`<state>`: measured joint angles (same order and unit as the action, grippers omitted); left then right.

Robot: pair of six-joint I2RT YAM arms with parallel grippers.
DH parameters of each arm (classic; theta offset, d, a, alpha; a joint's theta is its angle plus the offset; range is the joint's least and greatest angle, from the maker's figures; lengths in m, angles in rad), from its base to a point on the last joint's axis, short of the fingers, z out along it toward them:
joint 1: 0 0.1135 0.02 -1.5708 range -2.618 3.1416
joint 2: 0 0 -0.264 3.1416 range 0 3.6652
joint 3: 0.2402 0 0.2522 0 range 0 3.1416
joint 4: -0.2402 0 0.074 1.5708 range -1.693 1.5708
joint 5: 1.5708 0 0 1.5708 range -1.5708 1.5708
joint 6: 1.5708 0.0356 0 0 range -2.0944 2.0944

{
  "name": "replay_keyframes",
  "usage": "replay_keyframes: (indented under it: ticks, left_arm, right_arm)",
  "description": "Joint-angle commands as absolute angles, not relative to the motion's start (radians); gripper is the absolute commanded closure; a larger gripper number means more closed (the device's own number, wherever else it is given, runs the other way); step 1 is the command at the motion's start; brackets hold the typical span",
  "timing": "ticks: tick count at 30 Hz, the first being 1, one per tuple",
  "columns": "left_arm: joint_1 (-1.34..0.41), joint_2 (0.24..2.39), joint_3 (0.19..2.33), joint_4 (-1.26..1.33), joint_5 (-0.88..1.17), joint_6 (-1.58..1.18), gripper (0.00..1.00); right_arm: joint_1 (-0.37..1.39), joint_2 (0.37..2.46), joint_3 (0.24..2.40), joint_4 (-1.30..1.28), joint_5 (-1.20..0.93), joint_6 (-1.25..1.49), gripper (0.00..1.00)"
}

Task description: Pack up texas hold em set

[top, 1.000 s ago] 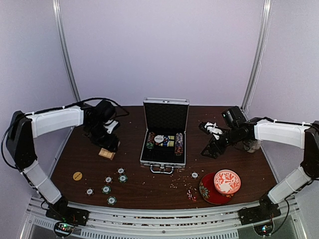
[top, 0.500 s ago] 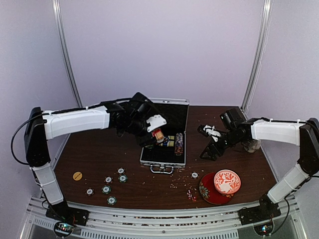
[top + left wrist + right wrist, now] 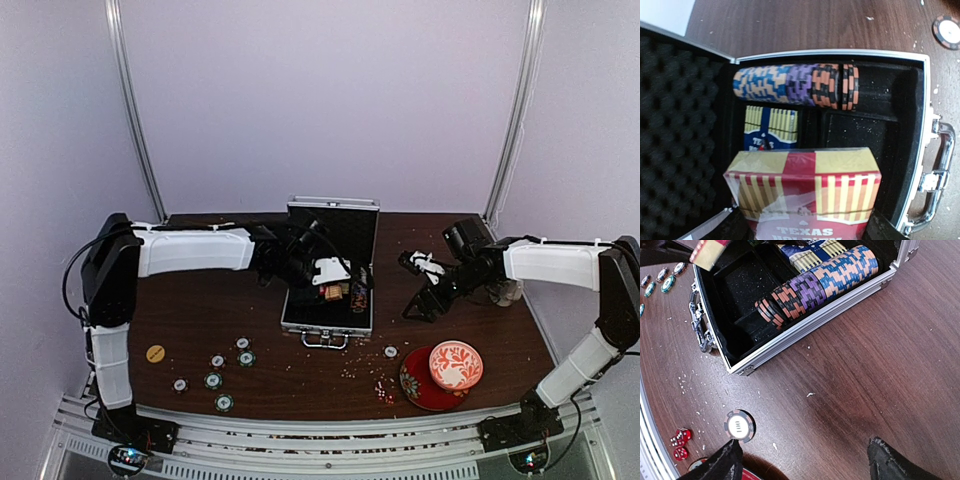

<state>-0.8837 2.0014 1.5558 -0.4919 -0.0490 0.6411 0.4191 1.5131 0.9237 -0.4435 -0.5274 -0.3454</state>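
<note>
Partly packed: the open case (image 3: pixel 925 125) on the counter (image 3: pixel 190 320) has a row of chips (image 3: pixel 795 85) and a blue card box (image 3: pixel 770 130) inside, and the left end effector (image 3: pixel 805 227) pinches the red-tan card box (image 3: pixel 802 180) just above it. Left out: loose chips (image 3: pixel 213 380), a stray chip (image 3: pixel 740 425), red dice (image 3: pixel 680 440). The right end effector (image 3: pixel 800 460) hangs spread, empty (its finger hides part of the red plate)
</note>
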Motion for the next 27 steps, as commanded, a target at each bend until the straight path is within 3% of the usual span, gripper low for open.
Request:
replay_keyframes:
  ticks: [1,27]
  left_arm:
    - [-0.892,2.037,1.606,-0.434,-0.029,0.688,0.46]
    - [-0.931,2.129,1.638,-0.536,-0.151,0.729,0.41]
  right_arm:
    - [0.41,1.509,0.932,-0.455,-0.534,-0.359,0.13]
    - [0.411,1.55,0.939,-0.486,-0.531,-0.382,0.14]
